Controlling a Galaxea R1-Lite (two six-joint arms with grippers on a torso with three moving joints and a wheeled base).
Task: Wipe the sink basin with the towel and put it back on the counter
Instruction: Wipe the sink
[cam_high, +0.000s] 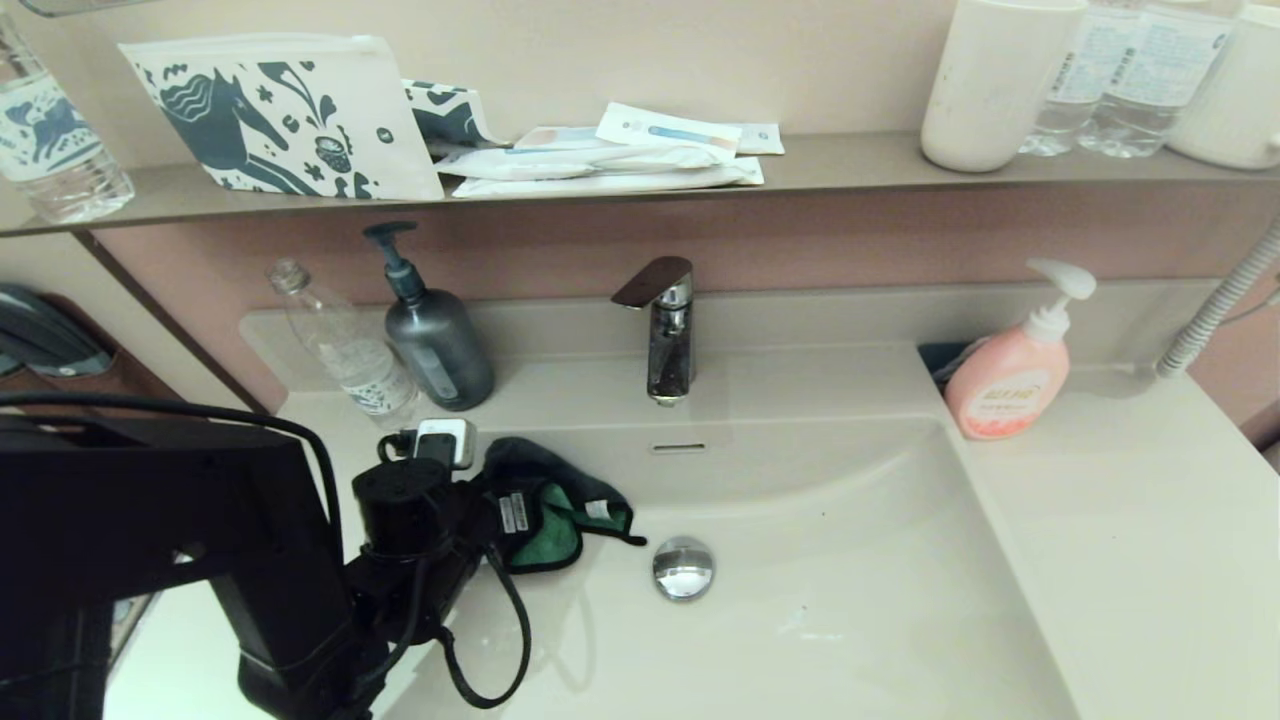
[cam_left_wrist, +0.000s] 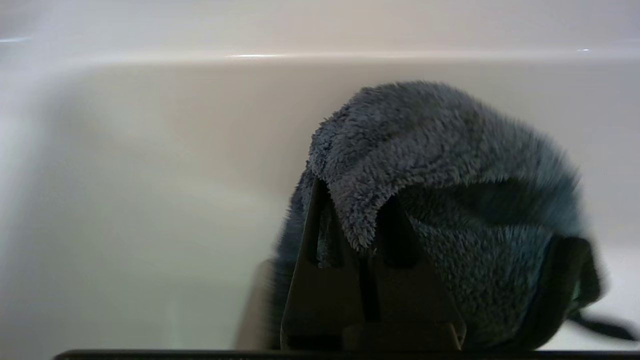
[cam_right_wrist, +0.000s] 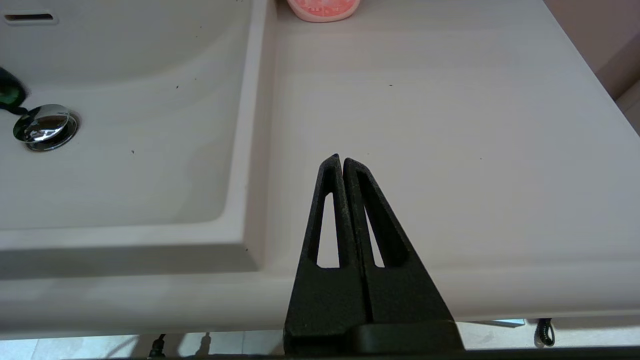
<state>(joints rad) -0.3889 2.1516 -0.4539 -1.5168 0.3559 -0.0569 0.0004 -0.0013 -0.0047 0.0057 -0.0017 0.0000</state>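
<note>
The dark grey towel (cam_high: 555, 500) with green trim lies bunched against the left side of the sink basin (cam_high: 820, 560), just left of the chrome drain plug (cam_high: 683, 567). My left gripper (cam_high: 490, 510) reaches down into the basin and is shut on the towel. In the left wrist view the fluffy towel (cam_left_wrist: 425, 150) drapes over the left gripper (cam_left_wrist: 356, 202) and hides its tips, with the basin wall (cam_left_wrist: 150, 150) behind. My right gripper (cam_right_wrist: 341, 159) is shut and empty. It hovers over the front edge of the counter (cam_right_wrist: 425, 125), right of the basin (cam_right_wrist: 125, 160).
A chrome faucet (cam_high: 665, 330) stands behind the basin. A grey pump bottle (cam_high: 435, 335) and a clear bottle (cam_high: 345, 345) stand at the back left, a pink soap dispenser (cam_high: 1010, 370) at the back right. The wall shelf (cam_high: 850, 165) carries a pouch, packets, cup and bottles.
</note>
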